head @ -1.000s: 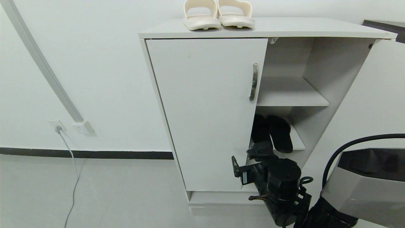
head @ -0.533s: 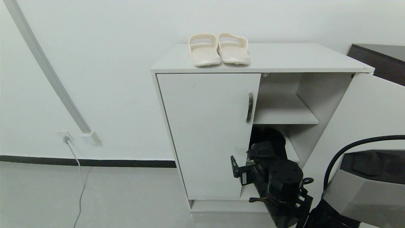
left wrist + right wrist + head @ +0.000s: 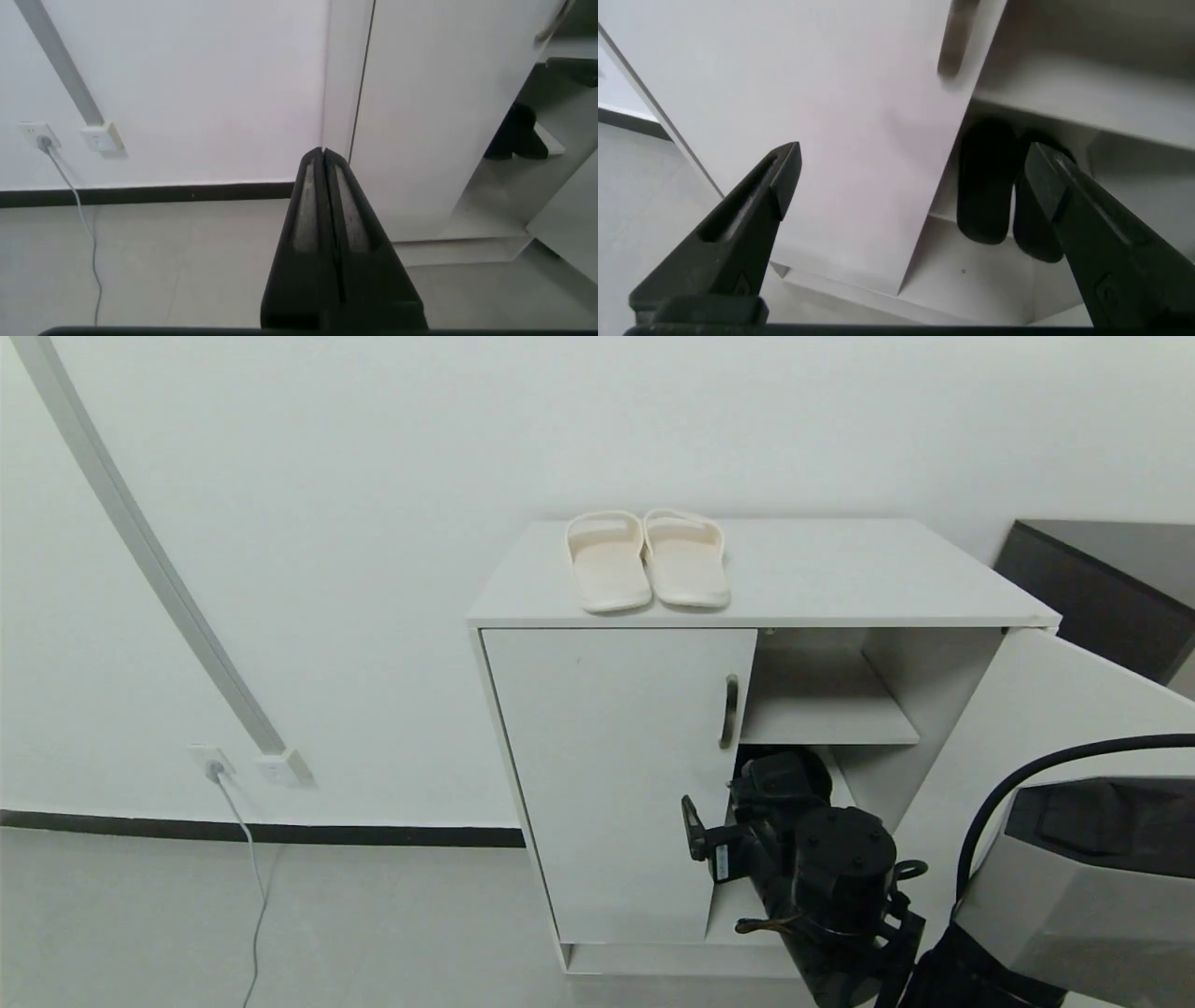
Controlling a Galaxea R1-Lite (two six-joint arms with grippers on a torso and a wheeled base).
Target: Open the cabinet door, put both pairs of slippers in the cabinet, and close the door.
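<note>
A cream pair of slippers (image 3: 647, 560) lies side by side on top of the white cabinet (image 3: 840, 583). The cabinet's left door (image 3: 607, 775) is closed, and its right door (image 3: 1018, 737) swings wide open. A black pair of slippers (image 3: 1008, 196) rests on the lower shelf inside; the left wrist view catches the black pair (image 3: 519, 135) past the closed door. My right gripper (image 3: 913, 159) is open and holds nothing, low in front of the opening and facing the black pair. In the head view the right gripper (image 3: 777, 777) covers that shelf. My left gripper (image 3: 322, 210) is shut and holds nothing, low, left of the cabinet.
The upper shelf (image 3: 822, 721) inside is bare. The left door's metal handle (image 3: 727, 711) sits at the door's inner edge. A wall socket with a cable (image 3: 217, 771) is on the left wall; open floor (image 3: 280, 924) lies below it. Dark furniture (image 3: 1102, 588) stands right of the cabinet.
The head camera has risen, so the whole picture slid down and the cabinet top shows from above. The black slippers have slipped behind the right gripper in that view.
</note>
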